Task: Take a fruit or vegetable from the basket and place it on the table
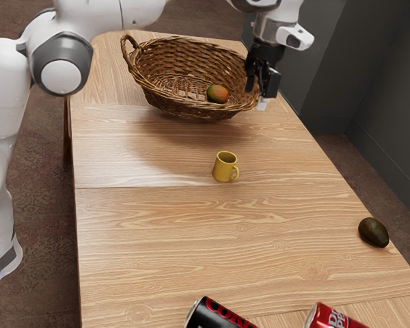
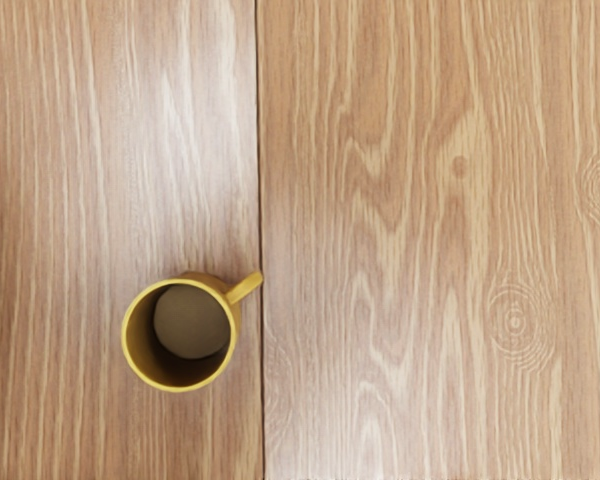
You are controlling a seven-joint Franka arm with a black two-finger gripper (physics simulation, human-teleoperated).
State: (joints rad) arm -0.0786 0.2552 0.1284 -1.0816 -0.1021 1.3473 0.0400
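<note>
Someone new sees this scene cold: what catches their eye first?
Probably the big wicker basket at the table's far end, with a red-green fruit inside. Next, the bright yellow mug standing around mid-table, then the black can and red can along the exterior view's lower edge.

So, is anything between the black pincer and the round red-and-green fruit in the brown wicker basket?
Yes, sideways: the basket wall at the exterior view's right end of the basket seems to stand between the pincer and the fruit. Nothing visible covers the fruit from above, so going over looks best.
</note>
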